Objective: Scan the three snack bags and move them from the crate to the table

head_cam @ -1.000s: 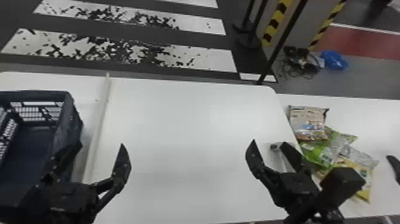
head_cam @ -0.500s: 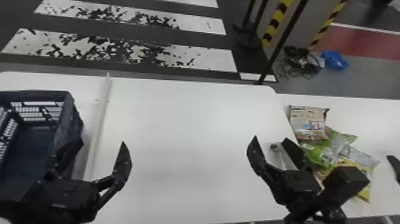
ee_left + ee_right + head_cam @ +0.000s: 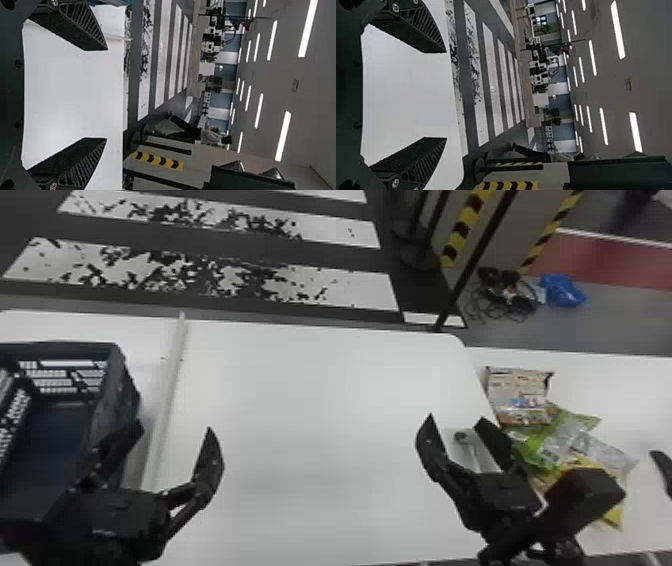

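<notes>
Striped black-and-white flooring [image 3: 225, 285] runs beyond the smooth white table [image 3: 325, 405], over which both arms have stayed almost still in the last second. At the fingertips, the left black two-fingered gripper [image 3: 174, 427] stands wide apart with bare table between its pads, as its wrist view confirms; the right black two-fingered gripper [image 3: 456, 419] is likewise spread, holding no bag. Close by the right one, partly seen between its fingers in the head view, lies a slim pale object with a dark rounded end [image 3: 472, 445]; whether it is the scanner I cannot tell. Farther out on the right, on the table, sit the three snacks: a beige-and-brown printed packet [image 3: 519, 397], a glossy green bag [image 3: 537, 452] just below it, and a yellow bag with a silvery back [image 3: 616, 517], the last two overlapping. Out on the left stands the dark blue plastic crate with slatted walls [image 3: 60, 346], beside a long white raised strip [image 3: 170, 390]. Crate and bags have kept their places while the arms stayed almost still. With all three bags already on the table, the transfer looks finished; the near stillness is probably a settling into a resting pose rather than a fresh reach, though the scanning itself cannot be confirmed.
</notes>
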`<state>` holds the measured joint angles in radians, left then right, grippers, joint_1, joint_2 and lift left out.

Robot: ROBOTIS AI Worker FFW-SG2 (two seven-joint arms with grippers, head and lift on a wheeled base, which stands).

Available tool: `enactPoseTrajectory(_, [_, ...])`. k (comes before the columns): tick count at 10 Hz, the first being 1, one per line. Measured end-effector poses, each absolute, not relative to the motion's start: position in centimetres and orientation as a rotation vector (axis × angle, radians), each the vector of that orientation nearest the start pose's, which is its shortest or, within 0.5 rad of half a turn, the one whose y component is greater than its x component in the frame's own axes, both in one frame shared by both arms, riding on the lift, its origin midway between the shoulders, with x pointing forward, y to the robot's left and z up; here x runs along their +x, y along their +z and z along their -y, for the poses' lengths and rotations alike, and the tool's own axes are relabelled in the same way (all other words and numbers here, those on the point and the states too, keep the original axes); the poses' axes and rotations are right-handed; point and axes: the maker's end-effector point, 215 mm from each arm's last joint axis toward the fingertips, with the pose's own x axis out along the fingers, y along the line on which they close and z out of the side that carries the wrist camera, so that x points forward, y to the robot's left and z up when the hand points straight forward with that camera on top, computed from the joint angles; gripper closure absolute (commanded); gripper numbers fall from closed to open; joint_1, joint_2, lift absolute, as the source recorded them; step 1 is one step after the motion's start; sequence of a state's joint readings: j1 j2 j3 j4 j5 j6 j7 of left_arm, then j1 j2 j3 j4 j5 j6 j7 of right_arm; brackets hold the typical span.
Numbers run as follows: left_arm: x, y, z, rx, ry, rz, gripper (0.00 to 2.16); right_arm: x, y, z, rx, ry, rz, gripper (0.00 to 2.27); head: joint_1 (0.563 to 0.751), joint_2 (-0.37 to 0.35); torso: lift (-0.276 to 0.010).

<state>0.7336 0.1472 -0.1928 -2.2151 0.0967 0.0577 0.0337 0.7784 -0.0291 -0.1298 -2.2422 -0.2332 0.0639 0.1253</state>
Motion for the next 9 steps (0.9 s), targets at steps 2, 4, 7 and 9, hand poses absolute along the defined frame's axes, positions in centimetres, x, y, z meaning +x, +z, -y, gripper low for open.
enactPoseTrajectory(2, [36.21, -36.46, -13.55, -0.095, -0.207, -0.179, 0.06, 36.40, -35.30, 26.20, 0.138, 0.042, -0.149, 0.11, 0.695, -0.199, -0.062])
enactPoseTrajectory(4, [36.20, -36.55, -13.55, -0.095, -0.206, -0.182, 0.06, 36.40, -35.11, 25.90, 0.140, 0.048, -0.144, 0.11, 0.695, -0.195, -0.062])
enactPoseTrajectory(7, [36.19, -36.59, -13.58, -0.094, -0.205, -0.183, 0.06, 36.45, -34.72, 25.86, 0.140, 0.048, -0.131, 0.11, 0.695, -0.193, -0.062])
enactPoseTrajectory(9, [36.19, -36.60, -13.58, -0.094, -0.205, -0.183, 0.06, 36.45, -34.66, 25.87, 0.139, 0.048, -0.129, 0.11, 0.695, -0.193, -0.062])
